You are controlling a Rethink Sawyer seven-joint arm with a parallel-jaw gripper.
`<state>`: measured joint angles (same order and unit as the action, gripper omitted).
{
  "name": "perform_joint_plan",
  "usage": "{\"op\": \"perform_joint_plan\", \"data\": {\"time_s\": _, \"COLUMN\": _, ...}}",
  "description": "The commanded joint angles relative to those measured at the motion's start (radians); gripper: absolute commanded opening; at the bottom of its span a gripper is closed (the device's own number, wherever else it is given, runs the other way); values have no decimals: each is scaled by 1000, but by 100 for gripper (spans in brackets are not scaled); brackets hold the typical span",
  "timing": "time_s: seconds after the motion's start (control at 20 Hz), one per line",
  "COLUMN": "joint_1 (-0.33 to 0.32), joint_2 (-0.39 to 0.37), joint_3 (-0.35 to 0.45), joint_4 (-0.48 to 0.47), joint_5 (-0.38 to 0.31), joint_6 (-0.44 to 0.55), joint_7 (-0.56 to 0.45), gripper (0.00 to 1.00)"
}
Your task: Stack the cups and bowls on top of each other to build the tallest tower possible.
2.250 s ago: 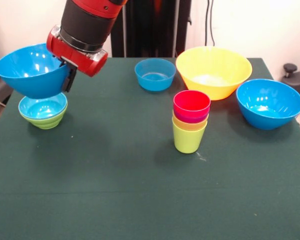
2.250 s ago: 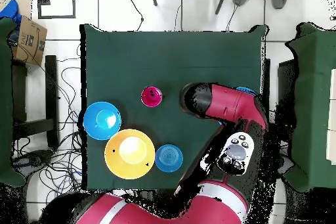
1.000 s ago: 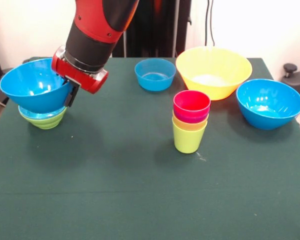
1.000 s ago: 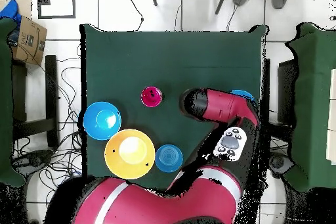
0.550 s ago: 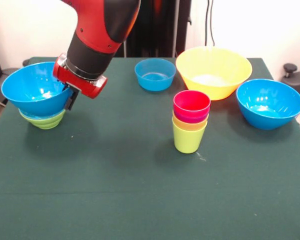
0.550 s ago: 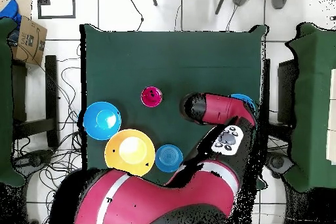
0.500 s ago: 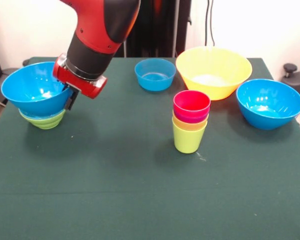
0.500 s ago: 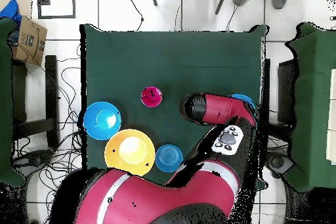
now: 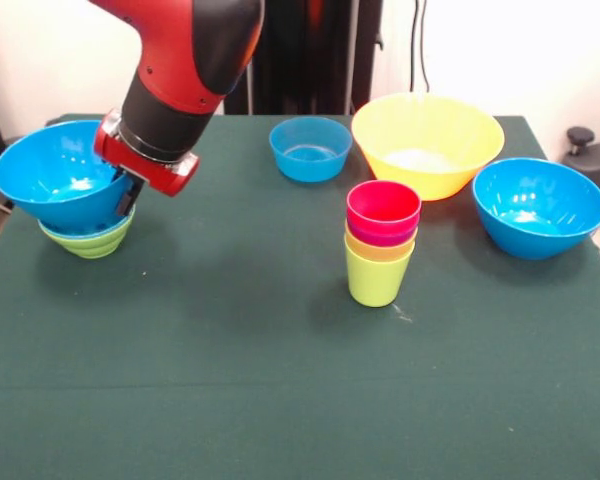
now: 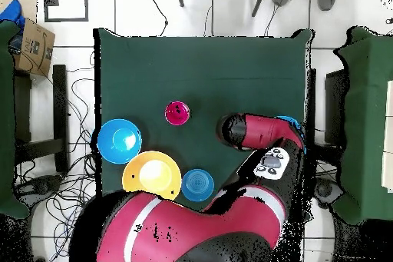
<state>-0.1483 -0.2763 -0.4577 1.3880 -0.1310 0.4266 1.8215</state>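
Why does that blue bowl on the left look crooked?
The blue bowl sits tilted on the green bowl, not level like the other bowls. The pincer is at its rim, so it is likely not yet let go.

Cardboard box (image 10: 31, 44), on the floor just off the green table's (image 10: 203, 74) corner in the overhead view: dark print on its top, too small to read. No legible text, numbers or labels elsewhere in either view.
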Motion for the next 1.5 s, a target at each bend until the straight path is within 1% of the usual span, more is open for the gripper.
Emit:
{"op": "perform_joint_plan", "data": {"time_s": 0.05, "joint_1": -28, "joint_2": 15, "joint_3": 58, "joint_4": -27, "joint_5": -79, "joint_6": -50, "joint_7": 23, "gripper": 0}}
{"op": "perform_joint_plan", "data": {"time_s": 0.6, "joint_1": -38, "joint_2": 19, "joint_3": 68, "joint_4": -28, "joint_5": -87, "joint_6": -65, "joint_7": 53, "gripper": 0}}
{"op": "perform_joint_plan", "data": {"time_s": 0.65, "joint_1": -38, "joint_2": 19, "joint_3": 68, "joint_4": -27, "joint_5": -87, "joint_6": -72, "joint_7": 57, "gripper": 100}}
{"op": "perform_joint_plan", "data": {"time_s": 0.75, "joint_1": -38, "joint_2": 16, "joint_3": 71, "joint_4": -22, "joint_5": -88, "joint_6": -88, "joint_7": 61, "gripper": 100}}
{"op": "perform_joint_plan", "data": {"time_s": 1.5, "joint_1": -39, "joint_2": 19, "joint_3": 79, "joint_4": -15, "joint_5": -75, "joint_6": -83, "joint_7": 58, "gripper": 100}}
